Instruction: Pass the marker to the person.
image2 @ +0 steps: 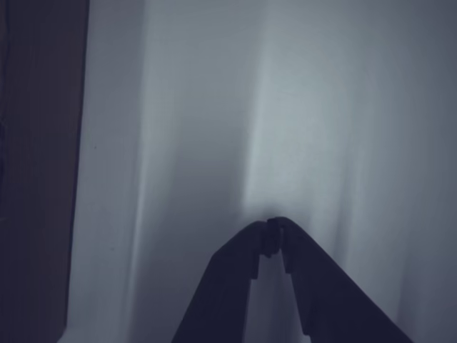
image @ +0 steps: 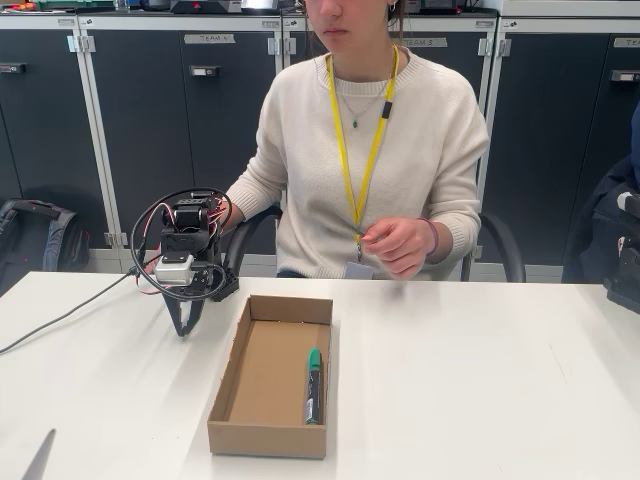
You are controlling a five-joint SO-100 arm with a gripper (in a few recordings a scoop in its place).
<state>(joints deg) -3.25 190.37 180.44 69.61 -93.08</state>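
The marker, dark with a green cap, lies inside the cardboard box along its right wall, cap pointing away from the camera. My gripper points down onto the white table just left of the box, shut with nothing in it. In the wrist view the two dark fingertips meet over the pale tabletop. The person in a cream sweater with a yellow lanyard sits behind the table, one hand held loosely above the table's far edge.
The white table spreads wide to the right of the box. A black cable runs from the arm toward the left edge. Dark cabinets stand behind. A dark-clothed figure sits at the right edge.
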